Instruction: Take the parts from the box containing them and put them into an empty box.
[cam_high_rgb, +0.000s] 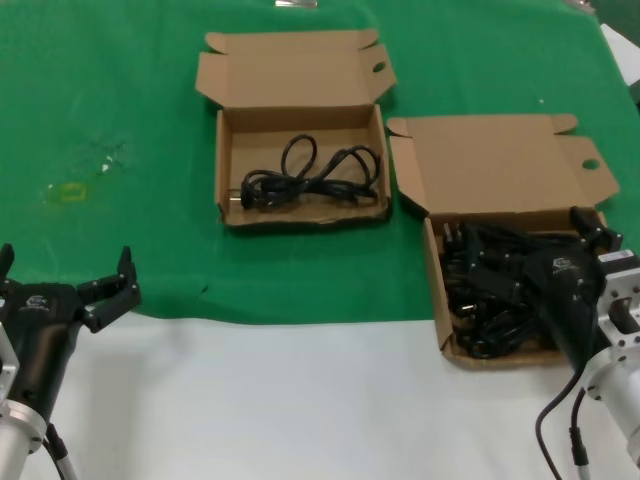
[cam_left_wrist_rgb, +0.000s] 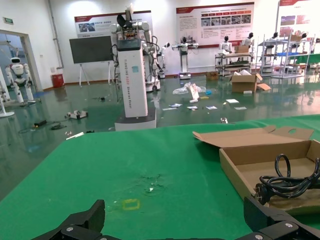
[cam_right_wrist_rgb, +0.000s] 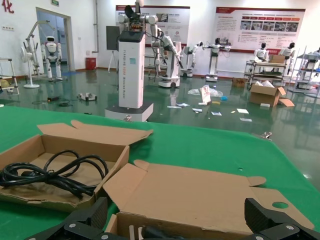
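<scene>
The left hand (cam_high_rgb: 68, 292) is parked wide open at 8 o'clock above the tabletop (cam_high_rgb: 300, 390). One cable (cam_high_rgb: 305, 178) is seen in the far box (cam_high_rgb: 300, 170) at 12. The right hand (cam_high_rgb: 590, 235), fingers spread, is held over the cable-filled box (cam_high_rgb: 437, 290) at 3.

text legible: 化 on the wall

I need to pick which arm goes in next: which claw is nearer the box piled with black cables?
Right. The right claw hangs over the full box, at its far right corner. The left claw sits open at the table's near left edge, far from that box.
</scene>
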